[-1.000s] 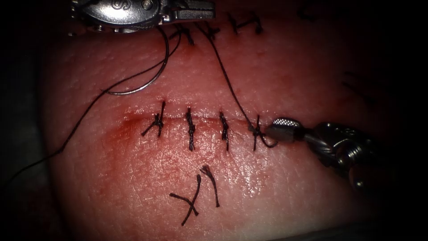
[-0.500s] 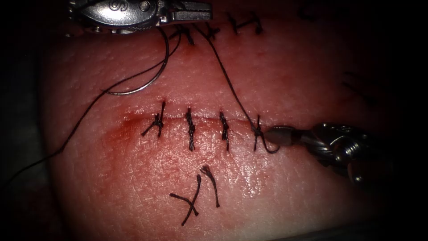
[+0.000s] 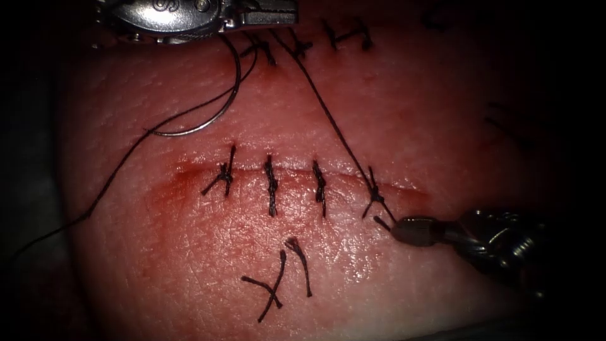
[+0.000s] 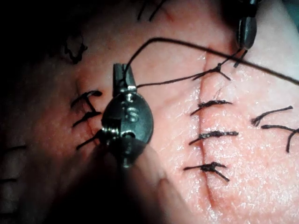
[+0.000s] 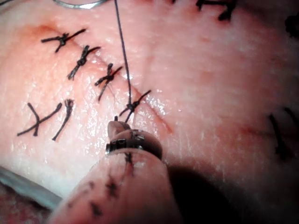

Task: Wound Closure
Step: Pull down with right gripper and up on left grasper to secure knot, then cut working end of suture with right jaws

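The cut (image 3: 290, 169) runs across the tissue (image 3: 404, 107) with three tied stitches (image 3: 270, 183) and a fourth knot (image 3: 375, 196) at its right end. My left tool (image 3: 271, 12) is shut on the long thread (image 3: 328, 113), which runs straight and taut down to that knot. My right tool (image 3: 399, 227) is shut on the short thread end just below and right of the knot. The curved needle (image 3: 218, 115) lies free on the tissue above the cut's left end, held by neither tool. The right wrist view has the jaws (image 5: 117, 123) beside the knot (image 5: 133, 106).
Loose cut ends of thread (image 3: 274, 290) lie on the tissue below the cut. An older row of stitches (image 3: 347, 35) crosses the far edge near the left tool. The thread's tail (image 3: 107, 189) trails off leftward from the needle. Red fluid (image 3: 183, 183) stains the cut's left end.
The right tool has moved down and slightly right with the short end. The slack loop at the knot is gone, and the long thread has gone straight and taut.
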Controlling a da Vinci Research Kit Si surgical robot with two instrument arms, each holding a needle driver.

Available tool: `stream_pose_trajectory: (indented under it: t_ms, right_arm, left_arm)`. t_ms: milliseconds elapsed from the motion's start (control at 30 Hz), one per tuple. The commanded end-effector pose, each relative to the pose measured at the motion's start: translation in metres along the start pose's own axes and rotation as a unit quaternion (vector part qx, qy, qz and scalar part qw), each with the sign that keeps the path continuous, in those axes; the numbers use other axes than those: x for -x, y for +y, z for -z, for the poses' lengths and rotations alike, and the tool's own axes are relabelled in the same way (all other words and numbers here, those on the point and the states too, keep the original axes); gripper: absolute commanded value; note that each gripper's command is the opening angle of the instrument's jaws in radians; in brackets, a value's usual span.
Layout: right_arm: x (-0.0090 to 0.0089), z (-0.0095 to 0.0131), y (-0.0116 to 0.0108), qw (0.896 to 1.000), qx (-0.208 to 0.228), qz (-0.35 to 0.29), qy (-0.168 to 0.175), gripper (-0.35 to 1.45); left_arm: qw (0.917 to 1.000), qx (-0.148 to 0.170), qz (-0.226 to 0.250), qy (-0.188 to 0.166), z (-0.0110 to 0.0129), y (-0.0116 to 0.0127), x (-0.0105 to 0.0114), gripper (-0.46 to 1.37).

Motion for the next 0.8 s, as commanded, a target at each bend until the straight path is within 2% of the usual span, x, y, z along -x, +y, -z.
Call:
stream_pose_trajectory:
  t_ms: [33,100,200,233,267,300,367,400,433,600,800]
  right_arm:
    - [0.0002,-0.0001,0.0002,1.000,-0.012,0.022,0.011,-0.35]
    - [0.0002,-0.0003,0.0001,0.995,-0.065,0.064,0.028,-0.35]
    - [0.0000,-0.0005,0.0000,0.985,-0.102,0.114,0.074,-0.35]
    - [0.0000,-0.0005,0.0000,0.984,-0.105,0.118,0.078,-0.35]
    - [-0.0003,-0.0006,-0.0001,0.979,-0.123,0.128,0.103,0.07]
    - [-0.0004,-0.0006,0.0000,0.979,-0.119,0.128,0.109,0.28]
    - [-0.0009,-0.0005,0.0001,0.977,-0.099,0.130,0.134,0.94]
    - [-0.0011,-0.0005,0.0001,0.976,-0.099,0.131,0.140,1.03]
    - [-0.0013,-0.0004,0.0002,0.976,-0.098,0.132,0.146,1.08]
    - [-0.0019,0.0003,0.0008,0.978,-0.078,0.128,0.147,1.14]
    - [-0.0030,0.0021,0.0026,0.981,-0.041,0.118,0.147,1.19]
  left_arm:
    - [1.0000,0.002,0.000,0.000,0.0000,0.0000,0.0000,-0.35]
    - [1.0000,0.002,0.000,0.000,0.0000,0.0000,0.0000,-0.35]
    - [1.0000,0.001,0.001,0.000,-0.0001,-0.0002,0.0001,-0.35]
    - [1.0000,0.001,0.001,0.000,-0.0001,-0.0002,0.0001,-0.35]
    - [1.0000,0.001,0.001,0.000,-0.0001,-0.0003,0.0001,-0.35]
    - [1.0000,0.001,0.002,0.000,-0.0001,-0.0004,0.0001,-0.35]
    - [1.0000,0.001,0.000,-0.001,-0.0001,-0.0006,0.0000,-0.35]
    - [1.0000,0.001,0.000,-0.001,-0.0001,-0.0006,-0.0001,-0.35]
    - [1.0000,0.001,0.001,-0.001,-0.0001,-0.0007,-0.0001,-0.35]
    - [1.0000,0.001,-0.002,-0.002,-0.0001,-0.0009,-0.0004,-0.35]
    - [1.0000,-0.002,0.000,-0.001,0.0001,-0.0011,-0.0013,-0.35]
